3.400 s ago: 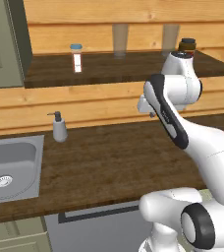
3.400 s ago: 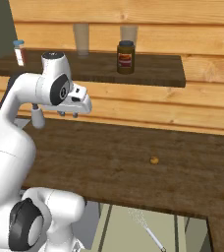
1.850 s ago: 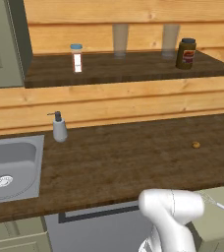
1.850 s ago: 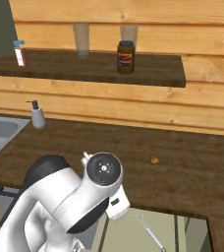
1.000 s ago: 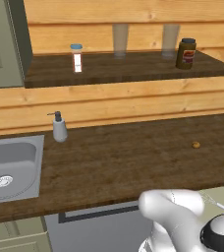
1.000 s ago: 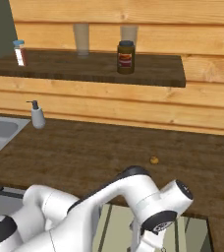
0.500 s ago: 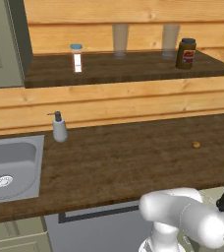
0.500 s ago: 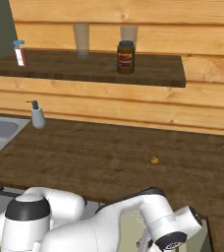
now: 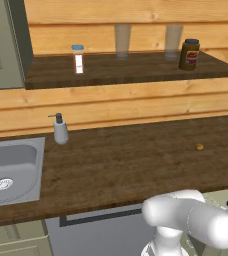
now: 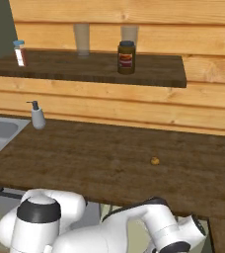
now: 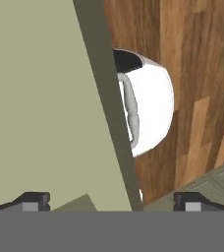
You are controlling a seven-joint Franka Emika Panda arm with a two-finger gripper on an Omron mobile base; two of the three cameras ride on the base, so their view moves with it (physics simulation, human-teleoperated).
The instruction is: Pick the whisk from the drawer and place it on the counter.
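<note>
Looking down through the hand camera, I have the gripper [image 11: 109, 201] spread wide and empty over the drawer [image 11: 40, 113] floor, cannot spot the whisk, and fear clipping the drawer wall if I descend blind.

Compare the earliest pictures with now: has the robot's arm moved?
Yes. The arm has dropped from beside the shelf to below the counter edge.

The drawer [image 11: 45, 108] runs off the hand view's left and top edges. The sink [image 9: 11, 170] is cropped at the left base view's edge. The speck [image 10: 155, 160] on the counter [image 10: 109, 163] is too small to identify.
</note>
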